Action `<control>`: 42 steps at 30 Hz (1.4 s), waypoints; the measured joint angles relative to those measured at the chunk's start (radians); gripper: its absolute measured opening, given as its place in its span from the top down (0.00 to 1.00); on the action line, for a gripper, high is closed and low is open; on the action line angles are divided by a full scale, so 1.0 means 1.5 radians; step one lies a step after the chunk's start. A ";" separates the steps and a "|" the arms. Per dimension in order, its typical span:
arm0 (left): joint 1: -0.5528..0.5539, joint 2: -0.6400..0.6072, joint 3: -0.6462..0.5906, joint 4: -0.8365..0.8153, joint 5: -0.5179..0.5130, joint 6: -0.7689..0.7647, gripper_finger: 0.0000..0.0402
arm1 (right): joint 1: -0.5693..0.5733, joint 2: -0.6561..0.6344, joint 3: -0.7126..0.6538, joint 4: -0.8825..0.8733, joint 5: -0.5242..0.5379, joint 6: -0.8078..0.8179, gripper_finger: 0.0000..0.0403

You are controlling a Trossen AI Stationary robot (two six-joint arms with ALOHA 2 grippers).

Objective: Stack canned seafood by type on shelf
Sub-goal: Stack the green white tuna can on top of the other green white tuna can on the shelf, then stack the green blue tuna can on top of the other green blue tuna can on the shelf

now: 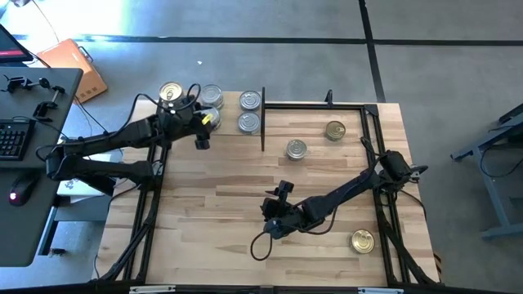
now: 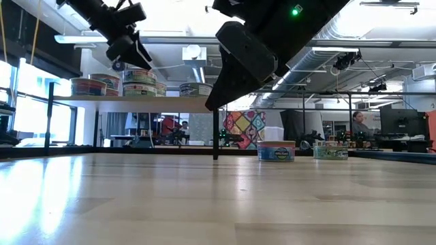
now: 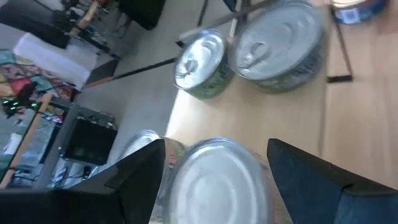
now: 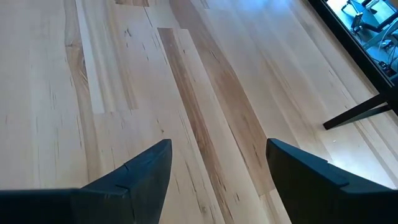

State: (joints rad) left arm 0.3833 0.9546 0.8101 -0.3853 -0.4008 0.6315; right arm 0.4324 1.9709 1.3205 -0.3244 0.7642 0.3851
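Note:
The shelf point(image 2: 170, 103) stands at the table's far left corner, and several tins rest on it by their bases. In the high view these are a gold-topped tin point(image 1: 171, 91) and silver-topped tins point(image 1: 250, 100) point(image 1: 248, 122) point(image 1: 212, 95). My left gripper point(image 1: 201, 129) point(image 2: 129, 60) is open just above a two-tin stack point(image 2: 139, 82). Its fingers stand on either side of the stack's silver-topped tin point(image 3: 214, 180); whether they touch it I cannot tell. My right gripper point(image 1: 279, 196) point(image 4: 217, 168) hangs open over bare table.
Three tins sit loose on the table: a silver-topped one point(image 1: 297, 149), a gold-topped one point(image 1: 335, 131) near the far right, and another gold-topped one point(image 1: 362, 241) near the right edge. A black frame point(image 1: 372, 147) borders the table. A desk with a keyboard point(image 1: 12, 139) stands to the left.

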 joint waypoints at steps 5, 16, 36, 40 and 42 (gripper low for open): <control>0.025 0.000 0.000 0.003 -0.003 0.022 0.31 | 0.000 0.000 0.000 0.000 0.000 0.000 0.37; 0.050 0.001 -0.001 0.028 -0.006 0.040 0.31 | 0.000 0.000 0.000 0.000 0.000 0.000 0.37; -0.180 -0.017 -0.001 0.042 -0.009 -0.152 0.38 | 0.023 -0.001 0.000 -0.215 0.042 0.116 0.37; -0.245 0.001 -0.001 0.057 0.012 -0.198 0.42 | 0.044 -0.001 0.000 -0.337 0.025 0.186 0.37; -0.275 0.015 -0.001 0.073 0.019 -0.214 0.44 | 0.056 -0.001 0.000 -0.399 -0.002 0.218 0.37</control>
State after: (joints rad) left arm -0.0285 0.9768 0.8085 -0.2754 -0.3721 0.3100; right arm 0.5159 1.9694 1.3201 -0.9229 0.7618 0.7125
